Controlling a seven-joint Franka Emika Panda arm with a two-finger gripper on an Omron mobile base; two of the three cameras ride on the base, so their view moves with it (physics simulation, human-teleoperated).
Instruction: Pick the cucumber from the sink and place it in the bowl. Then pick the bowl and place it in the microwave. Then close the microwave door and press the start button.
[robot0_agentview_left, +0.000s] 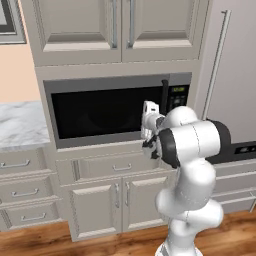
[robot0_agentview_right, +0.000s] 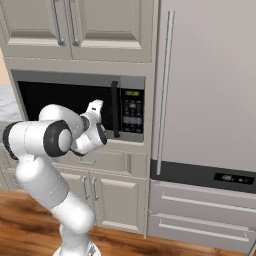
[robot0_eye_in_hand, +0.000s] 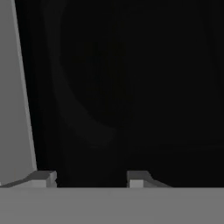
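Observation:
The microwave (robot0_agentview_left: 117, 80) is built into the cabinet wall, and the microwave door (robot0_agentview_left: 100, 115) lies flat against it, its dark glass facing me. A black vertical handle (robot0_agentview_left: 164, 97) runs down the door's right edge, beside the button panel (robot0_agentview_left: 179, 97). My gripper (robot0_agentview_left: 147, 120) is right in front of the glass, just left of the handle (robot0_agentview_right: 114, 110). In the hand view the gripper (robot0_eye_in_hand: 91, 177) faces the dark window with its fingertips (robot0_eye_in_hand: 43, 177) apart and nothing between them. The cucumber and the bowl are hidden, and the sink is out of view.
A tall grey fridge (robot0_agentview_right: 210, 85) with a long handle stands right of the microwave. Upper cabinets (robot0_agentview_left: 115, 25) hang above it; drawers and cupboard doors (robot0_agentview_left: 115, 200) sit below. A marble counter (robot0_agentview_left: 20, 125) lies to the left. The floor is wood.

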